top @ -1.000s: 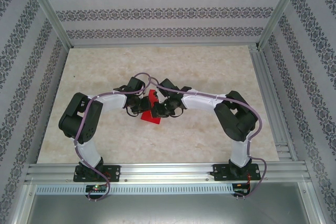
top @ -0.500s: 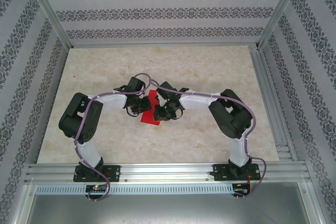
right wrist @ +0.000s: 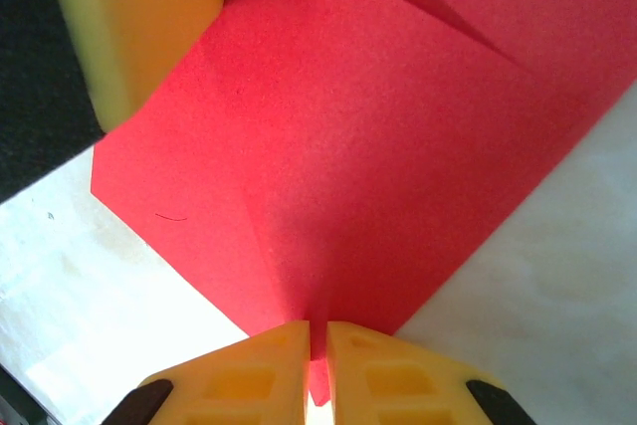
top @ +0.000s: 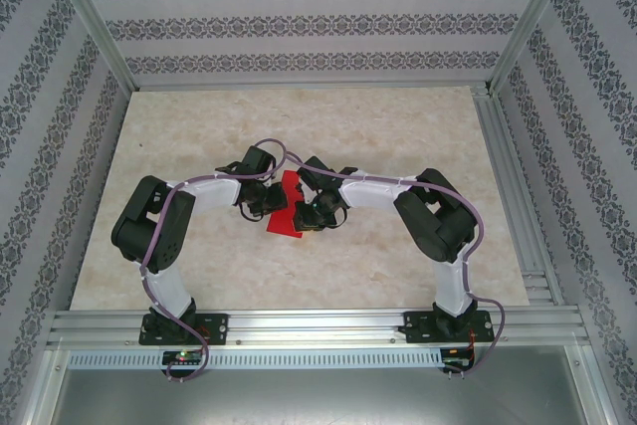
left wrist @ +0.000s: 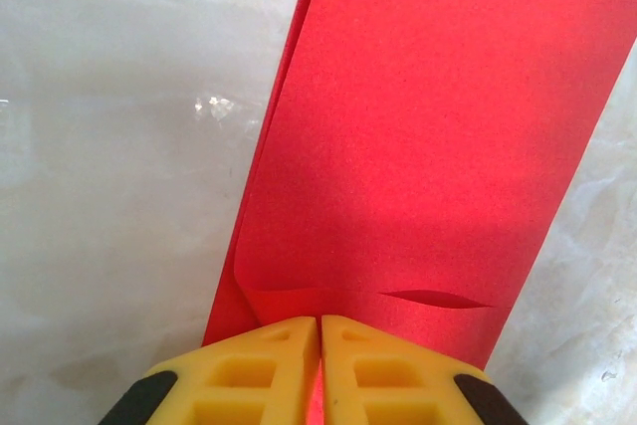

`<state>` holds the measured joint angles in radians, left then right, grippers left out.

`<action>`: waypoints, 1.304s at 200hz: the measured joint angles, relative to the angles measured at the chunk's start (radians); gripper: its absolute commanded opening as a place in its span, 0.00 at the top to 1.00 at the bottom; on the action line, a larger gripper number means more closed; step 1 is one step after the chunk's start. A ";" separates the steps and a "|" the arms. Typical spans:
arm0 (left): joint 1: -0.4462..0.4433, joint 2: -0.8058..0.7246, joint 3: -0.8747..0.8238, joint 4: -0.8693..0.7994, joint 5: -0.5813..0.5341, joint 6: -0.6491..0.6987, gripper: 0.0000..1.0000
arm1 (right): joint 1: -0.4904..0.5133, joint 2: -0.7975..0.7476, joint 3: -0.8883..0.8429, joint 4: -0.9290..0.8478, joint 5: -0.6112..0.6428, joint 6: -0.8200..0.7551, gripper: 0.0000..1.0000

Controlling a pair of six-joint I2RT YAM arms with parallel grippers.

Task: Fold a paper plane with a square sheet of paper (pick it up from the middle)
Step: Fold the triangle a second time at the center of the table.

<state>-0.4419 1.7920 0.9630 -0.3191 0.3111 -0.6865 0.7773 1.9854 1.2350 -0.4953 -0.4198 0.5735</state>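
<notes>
The square sheet of paper (top: 287,209) is bright red and folded into layers. It is held just above the marble table between my two grippers, in the middle of the top view. My left gripper (top: 267,202) comes in from the left. In the left wrist view its yellow pads (left wrist: 261,365) are shut on the near edge of the paper (left wrist: 428,146), where a folded flap and a small slit-like gap show. My right gripper (right wrist: 318,327) is shut on a corner of the paper (right wrist: 348,146). The left gripper's yellow finger (right wrist: 129,17) shows at the upper left there.
The pale marble tabletop (top: 299,126) lies on all sides of the paper. Aluminium frame rails (top: 299,325) run along the near edge and the right side, and patterned walls close in the back and sides. Purple cables loop over both wrists.
My right arm's elbow has shifted a little to the left, and its gripper has moved slightly right and toward the near edge. The left arm holds still.
</notes>
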 measured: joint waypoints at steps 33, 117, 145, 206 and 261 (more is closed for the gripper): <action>-0.003 0.000 0.000 0.000 -0.001 0.000 0.87 | 0.000 -0.018 0.000 -0.010 0.008 -0.013 0.85; -0.005 0.000 0.003 -0.004 -0.007 -0.002 0.87 | 0.046 -0.028 0.051 0.002 0.012 -0.018 0.85; -0.005 0.000 0.003 -0.004 -0.007 -0.004 0.87 | 0.047 -0.008 0.053 0.001 0.024 -0.018 0.85; -0.005 0.000 0.004 -0.005 -0.007 -0.004 0.87 | 0.045 0.011 0.052 -0.019 0.053 -0.018 0.85; -0.005 0.003 0.007 -0.010 -0.007 -0.004 0.87 | 0.045 0.011 0.033 -0.019 0.053 -0.019 0.85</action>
<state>-0.4465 1.7947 0.9699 -0.3290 0.3042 -0.6907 0.8219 1.9968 1.2678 -0.5148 -0.3668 0.5549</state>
